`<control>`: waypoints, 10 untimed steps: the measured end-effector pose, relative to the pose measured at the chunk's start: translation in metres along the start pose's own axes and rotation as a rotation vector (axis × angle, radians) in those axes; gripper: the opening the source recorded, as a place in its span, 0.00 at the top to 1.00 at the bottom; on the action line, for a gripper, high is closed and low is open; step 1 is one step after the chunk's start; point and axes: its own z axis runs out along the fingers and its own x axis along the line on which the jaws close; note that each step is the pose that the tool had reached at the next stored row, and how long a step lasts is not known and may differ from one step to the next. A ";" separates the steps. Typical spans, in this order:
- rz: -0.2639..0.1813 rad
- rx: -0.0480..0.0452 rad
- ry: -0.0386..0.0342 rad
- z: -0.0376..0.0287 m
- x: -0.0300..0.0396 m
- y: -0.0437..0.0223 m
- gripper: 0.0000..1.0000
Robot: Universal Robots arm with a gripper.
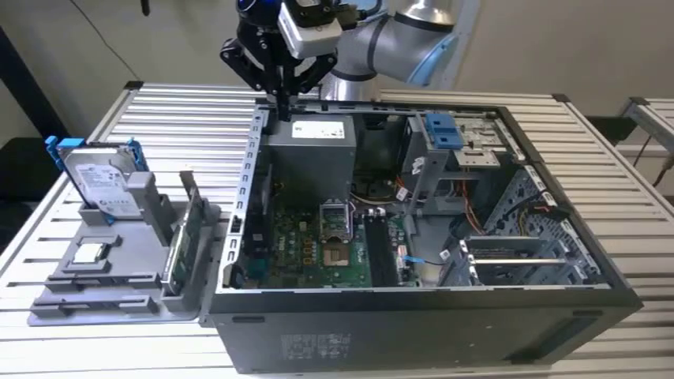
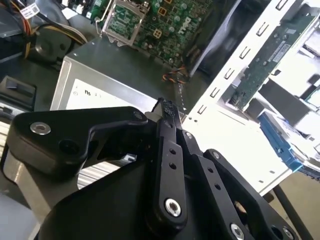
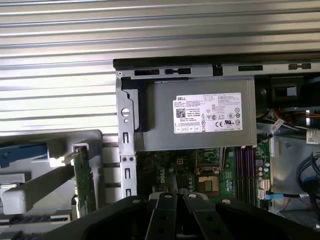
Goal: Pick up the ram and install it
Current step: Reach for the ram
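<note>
Ram is thin, light and snaps easily, so hold its long flat sides. Your gripper (image 2: 168, 109) is pinched shut, maybe on nothing.

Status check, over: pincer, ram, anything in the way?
Pincer shut, empty; ram not in hand. Hanging above the edge of the power supply. Case wall close beside it.

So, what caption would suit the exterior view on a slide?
Shut gripper hangs over the power supply of an open computer case; a hard drive stands in a holder alongside.
</note>
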 end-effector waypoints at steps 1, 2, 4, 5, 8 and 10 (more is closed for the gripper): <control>0.000 0.0001 0.0001 0.0000 0.0004 0.0001 0.89; 0.000 0.0001 0.0003 0.0000 0.0008 0.0010 0.89; 0.000 0.0001 0.0006 0.0001 0.0025 0.0021 0.89; 0.000 0.0000 0.0006 0.0000 0.0035 0.0021 0.89; 0.000 0.0002 0.0009 0.0000 0.0064 0.0022 0.89; 0.000 0.0001 0.0009 0.0000 0.0078 0.0021 0.89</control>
